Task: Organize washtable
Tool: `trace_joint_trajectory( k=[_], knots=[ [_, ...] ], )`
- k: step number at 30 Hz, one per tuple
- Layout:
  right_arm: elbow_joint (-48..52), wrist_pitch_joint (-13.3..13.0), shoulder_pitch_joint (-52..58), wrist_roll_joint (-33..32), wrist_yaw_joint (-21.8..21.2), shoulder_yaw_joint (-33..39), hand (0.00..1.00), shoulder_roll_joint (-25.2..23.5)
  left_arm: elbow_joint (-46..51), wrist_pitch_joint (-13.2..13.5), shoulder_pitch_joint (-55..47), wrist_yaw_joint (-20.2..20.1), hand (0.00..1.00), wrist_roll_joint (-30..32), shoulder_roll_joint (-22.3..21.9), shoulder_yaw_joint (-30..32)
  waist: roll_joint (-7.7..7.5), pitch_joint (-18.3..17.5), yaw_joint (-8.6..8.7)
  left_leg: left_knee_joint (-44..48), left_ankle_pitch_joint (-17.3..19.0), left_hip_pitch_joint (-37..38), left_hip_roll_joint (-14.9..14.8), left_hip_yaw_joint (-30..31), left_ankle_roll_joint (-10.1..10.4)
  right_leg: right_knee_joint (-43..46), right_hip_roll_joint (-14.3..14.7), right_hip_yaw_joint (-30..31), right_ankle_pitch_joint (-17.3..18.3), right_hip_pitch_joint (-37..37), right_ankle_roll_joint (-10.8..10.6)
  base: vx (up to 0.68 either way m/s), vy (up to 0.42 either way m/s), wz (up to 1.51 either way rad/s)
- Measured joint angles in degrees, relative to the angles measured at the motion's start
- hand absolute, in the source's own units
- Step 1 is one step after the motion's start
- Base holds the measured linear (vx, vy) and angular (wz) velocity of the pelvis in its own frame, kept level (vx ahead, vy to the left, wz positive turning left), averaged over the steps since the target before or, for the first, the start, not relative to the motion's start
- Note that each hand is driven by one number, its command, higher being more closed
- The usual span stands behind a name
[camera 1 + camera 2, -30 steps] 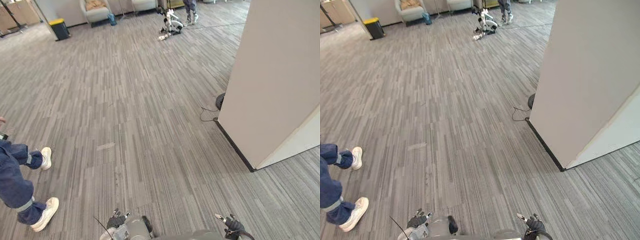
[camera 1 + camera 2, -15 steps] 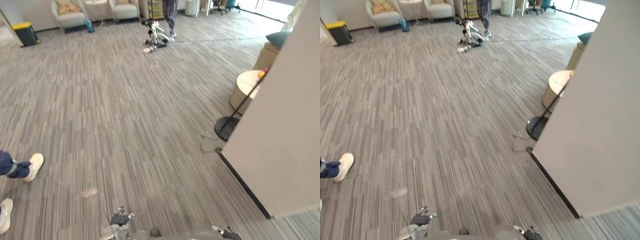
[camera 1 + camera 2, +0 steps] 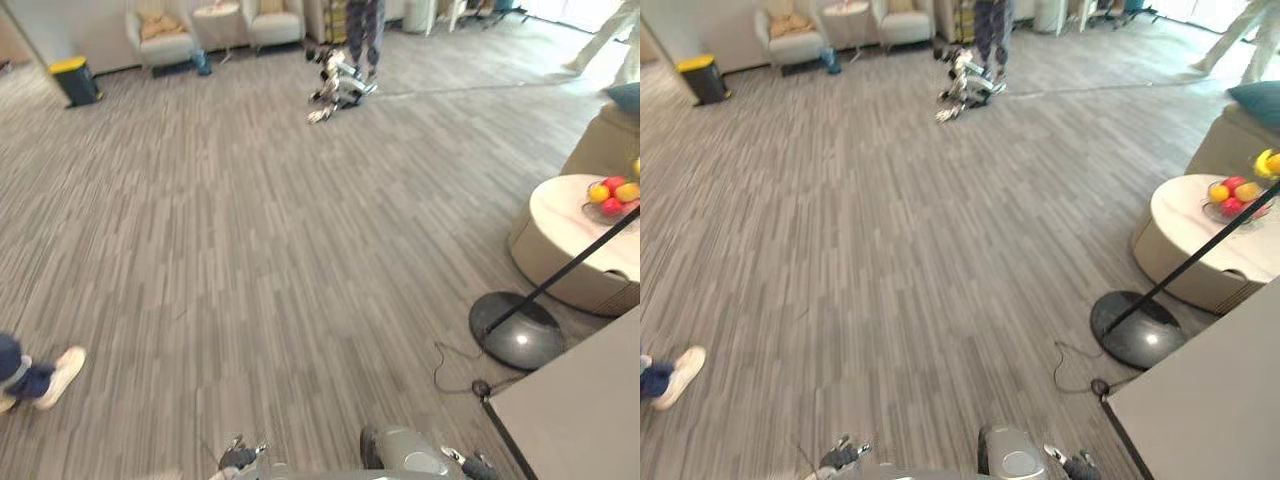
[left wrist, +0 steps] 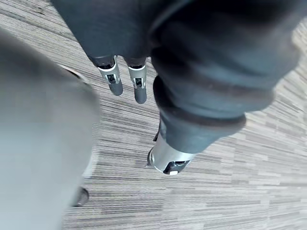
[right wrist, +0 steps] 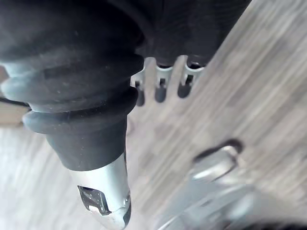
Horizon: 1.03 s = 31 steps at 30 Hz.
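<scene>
Bright, even light covers the grey striped carpet (image 3: 250, 250), leaving a small glare on the dark domed stand base (image 3: 1143, 338).

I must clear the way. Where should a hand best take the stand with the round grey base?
Probably the thin black pole, low near its domed base, coming from the open carpet side: the smooth dome offers no grip.

The upper left of the frame has two armchairs (image 3: 163, 38) and one yellow-lidded bin (image 3: 76, 80), the right one round table (image 3: 570, 218) and one fruit bowl (image 3: 1228, 216).
</scene>
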<state>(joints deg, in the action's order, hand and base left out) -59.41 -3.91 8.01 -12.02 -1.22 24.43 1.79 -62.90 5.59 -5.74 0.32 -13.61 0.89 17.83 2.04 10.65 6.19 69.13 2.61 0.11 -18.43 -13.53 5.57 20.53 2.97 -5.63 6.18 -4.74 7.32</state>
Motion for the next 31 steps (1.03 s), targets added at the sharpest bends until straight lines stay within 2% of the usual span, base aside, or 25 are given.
trace_joint_trajectory(
  k=[1,3,4,5,7,8,9,11,12,13,14,15,16,17,18,20,21,22,23,24,25,26,27,29,31],
  knots=[
    [0.0,0.0,-0.2,-1.0,0.0,-0.5,0.0,-0.1,0.7,0.2,-0.2,0.1,0.0,-0.4,0.2,-0.1,-0.78,-0.2,-0.77,-0.8,1.8,-1.5,-0.5,-2.9,-2.4,-2.6,-0.1,2.0,0.6,3.9,0.0,0.36,-0.094,-0.71],
    [-0.3,-0.1,-1.1,-1.4,0.0,-1.1,0.0,-0.1,1.3,0.6,-0.3,0.1,0.0,-1.2,0.0,-0.2,-1.07,-0.1,-0.67,-6.8,2.8,-3.5,-0.8,-5.7,-3.3,-6.3,-0.5,3.4,0.4,7.7,-1.1,0.42,-0.072,-0.47],
    [-1.2,0.0,-1.4,-1.3,0.1,-1.2,0.0,-0.2,1.7,0.6,-0.2,0.1,0.0,-1.8,0.1,-0.3,-1.14,-0.1,-0.7,-15.1,3.7,-3.9,-0.3,-6.7,-2.5,-8.4,-0.8,4.3,0.3,10.0,-1.6,0.48,-0.041,-0.38],
    [-1.6,0.1,-1.4,-1.2,0.0,-1.3,0.0,-0.1,1.7,0.6,-0.2,0.2,0.0,-2.3,0.0,-0.7,-1.32,-0.1,-0.73,-25.4,4.7,-3.6,1.7,-6.2,-1.0,-9.6,-1.4,5.0,0.5,11.4,-2.2,0.38,-0.007,-0.36],
    [-2.1,0.0,-1.7,-0.6,0.0,-1.3,0.0,0.0,1.7,0.8,0.2,0.7,0.0,-2.7,0.2,-2.5,-1.48,0.0,-0.86,-39.0,4.9,-3.0,5.0,-3.6,-0.3,-9.9,-2.3,6.0,1.1,11.8,-3.1,0.27,0.049,-0.36],
    [-2.2,0.0,-1.7,-0.2,0.0,-1.4,0.0,0.0,1.6,1.0,0.2,1.3,0.0,-2.7,0.5,-3.9,-1.62,0.0,-0.75,-48.1,4.5,-1.9,7.4,-2.0,-0.1,-9.9,-2.9,6.5,1.8,12.4,-4.3,0.39,0.168,-0.38],
    [-2.2,-0.1,-1.0,0.4,0.0,-1.6,0.0,0.2,1.6,1.1,0.2,1.3,0.0,-2.8,0.6,-5.3,-1.44,-0.1,-0.68,-54.9,2.7,-0.7,9.0,-1.9,0.9,-9.9,-3.3,7.1,2.6,12.5,-5.7,0.37,0.197,-0.34],
    [-2.2,-0.1,-0.6,0.8,0.0,-2.1,0.0,1.0,1.3,1.3,0.3,1.3,0.0,-2.8,0.5,-6.5,-0.24,-0.4,-0.65,-59.1,-2.4,0.5,9.5,-2.3,-0.4,-9.8,-2.9,7.5,4.0,12.8,-7.7,0.26,0.219,-0.31],
    [-2.2,-0.2,-0.2,0.9,0.1,-2.2,0.0,1.3,0.3,1.2,0.4,1.1,0.0,-2.6,0.3,-7.2,0.47,-1.1,-0.58,-62.3,-2.1,1.9,9.7,-3.3,-1.6,-9.1,-2.8,7.9,5.6,12.3,-8.7,0.28,0.305,-0.25],
    [-2.2,-0.2,0.5,0.9,0.0,-2.5,0.0,0.9,-0.1,1.2,0.8,1.1,0.0,-2.6,1.4,-8.5,-0.95,-1.8,-0.57,-65.7,-2.3,3.3,12.1,-4.5,-1.9,-6.7,-4.8,8.4,7.0,10.9,-10.5,0.3,0.344,-0.22],
    [-2.3,-0.2,0.7,0.9,0.0,-2.5,0.0,0.6,0.0,1.3,0.9,1.1,0.0,-2.6,1.8,-9.3,-1.53,-2.1,-0.61,-67.5,-2.2,3.8,13.1,-4.9,-2.1,-4.7,-5.6,8.8,7.6,9.5,-11.4,0.24,0.32,-0.24],
    [-2.2,-0.2,0.6,0.9,0.0,-2.5,0.0,0.3,-0.1,1.2,1.7,1.1,0.0,-2.6,2.4,-11.3,-1.97,-2.0,-0.73,-70.2,-2.9,4.5,14.9,-5.8,-3.2,5.6,-6.8,8.9,8.1,3.4,-12.4,0.16,0.242,-0.18],
    [-2.2,-0.2,0.6,0.9,0.1,-2.6,0.0,0.2,-0.2,1.2,1.8,1.2,0.0,-2.6,2.7,-12.1,-2.25,-1.8,-0.59,-70.4,-3.1,4.6,15.4,-6.1,-3.7,9.9,-7.3,9.0,7.8,1.4,-12.9,0.14,0.21,-0.05],
    [-2.2,-0.2,1.1,0.9,0.2,-2.5,0.0,0.0,-0.2,1.2,2.1,1.2,0.0,-2.5,2.9,-13.8,-1.84,-1.4,-0.11,-70.4,-3.0,5.4,15.9,-6.2,-4.5,14.9,-8.2,8.9,8.1,-1.4,-13.0,0.11,0.13,0.08],
    [-2.2,-0.2,1.3,0.9,0.2,-2.5,0.0,0.1,-0.2,1.2,2.2,1.2,0.0,-2.4,2.8,-14.0,-1.75,-1.4,-0.07,-70.4,-2.8,6.1,16.0,-6.2,-4.7,15.2,-8.4,8.9,8.4,-1.6,-12.8,0.17,0.129,0.13],
    [-2.1,-0.2,1.2,1.1,0.3,-4.5,0.0,0.6,-0.1,1.3,2.6,1.1,0.0,-1.4,2.8,-15.1,-1.55,-1.5,0.29,-70.6,-2.5,7.3,15.5,-4.7,-4.8,10.4,-8.2,8.7,8.8,-1.5,-12.2,0.14,0.049,0.27],
    [-2.1,-0.2,1.0,1.4,0.3,-5.3,0.0,0.7,-0.1,1.4,3.0,1.0,0.0,-1.3,2.7,-16.2,-1.71,-1.6,0.92,-70.7,-2.4,6.9,15.5,-3.6,-4.7,4.8,-8.1,9.0,8.1,-1.5,-11.8,0.09,-0.026,0.48],
    [-2.2,-0.2,1.0,1.5,0.3,-5.6,0.0,0.6,-0.1,1.5,3.0,0.8,0.0,-1.0,2.8,-17.2,-2.69,-2.1,0.76,-70.8,-2.3,6.4,16.5,-3.2,-4.6,-0.9,-8.6,9.2,3.7,-1.6,-11.3,0.08,-0.043,0.47],
    [-2.3,-0.1,1.0,1.6,0.4,-6.1,0.0,0.3,-0.1,1.6,3.0,0.7,0.0,-0.7,3.2,-17.3,-3.59,-2.2,0.67,-71.1,-2.2,6.4,17.4,-2.8,-4.4,-2.5,-9.4,9.2,1.9,-1.8,-11.9,0.09,-0.087,0.4],
    [-2.5,-0.2,0.9,1.8,0.5,-6.2,0.0,0.6,-0.8,1.6,3.2,0.8,0.0,-0.2,2.8,-17.2,-2.81,-2.5,0.92,-72.0,-2.6,6.8,17.0,-2.0,-3.9,-2.8,-9.4,8.5,2.0,-1.1,-11.7,0.08,-0.078,0.24],
    [-2.6,-0.1,1.0,2.8,0.7,-6.4,0.0,1.6,-0.8,1.6,2.7,0.8,0.0,-0.1,2.0,-17.2,-1.17,-3.3,0.76,-72.9,-2.7,6.9,16.3,-1.9,-3.6,-4.2,-8.7,8.3,1.9,-1.1,-11.6,0.11,-0.12,0.15],
    [-2.6,-0.2,0.8,3.8,1.0,-6.6,0.0,2.5,-0.9,1.7,2.2,0.9,0.0,0.4,1.4,-17.2,-0.14,-3.5,0.51,-73.2,-2.8,6.9,15.6,-1.8,-3.5,-5.3,-8.0,8.0,1.6,-0.5,-11.3,0.08,-0.089,0.0],
    [-2.6,-0.2,0.8,3.8,1.0,-6.6,0.0,2.8,-1.3,1.6,2.1,0.8,0.0,0.5,1.3,-17.2,0.46,-3.8,0.6,-73.2,-2.8,6.9,15.3,-1.5,-3.4,-5.9,-7.8,7.4,1.5,0.0,-11.1,0.09,-0.102,0.07],
    [-2.8,-0.1,0.8,4.1,1.0,-7.9,0.0,3.5,-1.9,1.6,2.0,0.8,0.0,0.8,1.3,-17.2,0.86,-4.0,0.53,-73.2,-2.5,7.8,14.3,-0.8,-2.4,-7.0,-6.7,6.9,1.2,1.3,-10.7,0.04,-0.089,0.12],
    [-2.8,-0.2,0.7,5.8,1.1,-9.2,0.0,3.6,-1.9,1.7,2.0,0.8,0.0,0.9,1.6,-17.2,0.26,-4.0,0.0,-73.2,-2.3,8.2,13.4,-0.6,-2.0,-8.3,-5.9,6.0,1.0,2.4,-10.4,0.02,-0.091,0.02]
  ],
)
